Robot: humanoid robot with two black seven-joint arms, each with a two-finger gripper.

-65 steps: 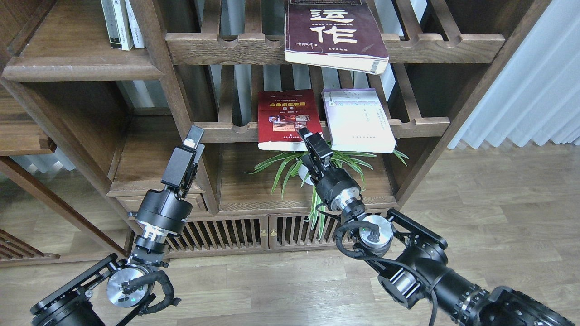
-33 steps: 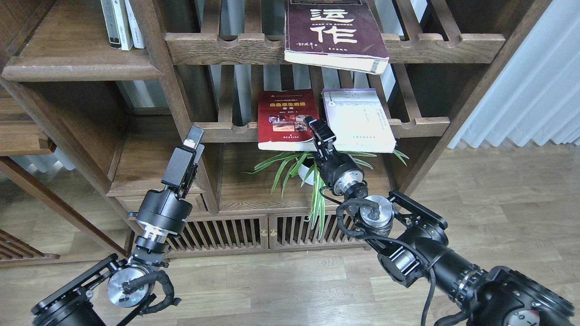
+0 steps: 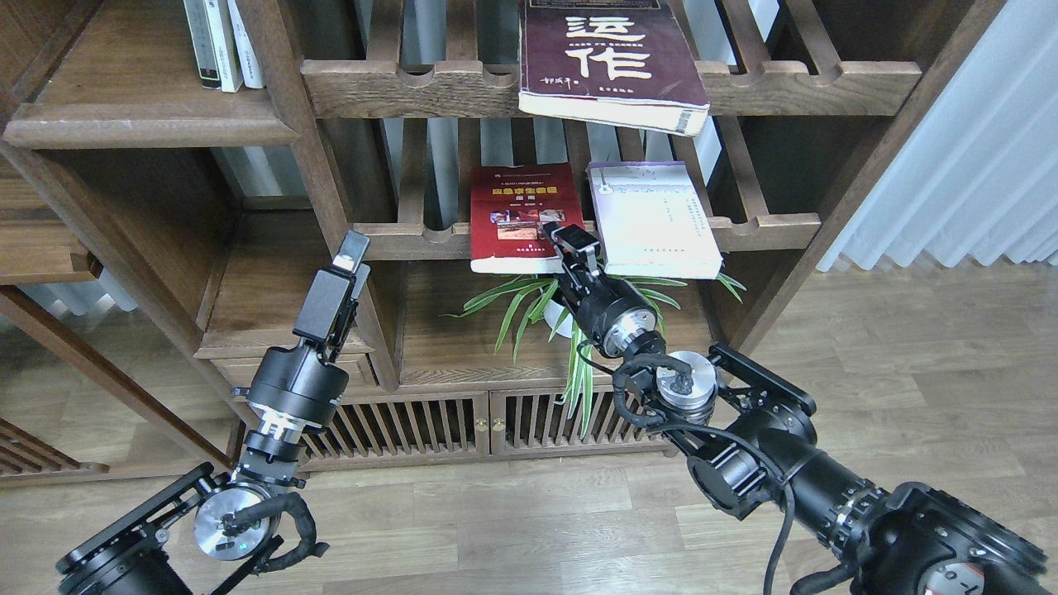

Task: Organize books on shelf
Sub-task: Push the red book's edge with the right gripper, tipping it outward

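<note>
- Black and raised, the left pincer (image 3: 351, 252) stands in front of the left post of the bookcase. It touches nothing, and I cannot tell if it is released or clenched. It has not moved in the last second.
- Next comes the right pincer (image 3: 573, 241). In one second it has moved a little at the front right corner of the red book (image 3: 519, 216). Its fingers look a little apart at this corner, but a real grip I cannot confirm.
- I judge that the red book is chosen first and that the grasp is about to begin.
- Just beside the red book lies the lavender-white book (image 3: 657, 219), on the same slatted rack (image 3: 769, 231). Neither book has shifted.
- Higher, the maroon book (image 3: 607, 62) hangs over the upper rack's front rail.
- Far at upper left, the flat plank shelf (image 3: 140, 124) holds only thin white books (image 3: 223, 41), so no task book is placed there yet.
</note>
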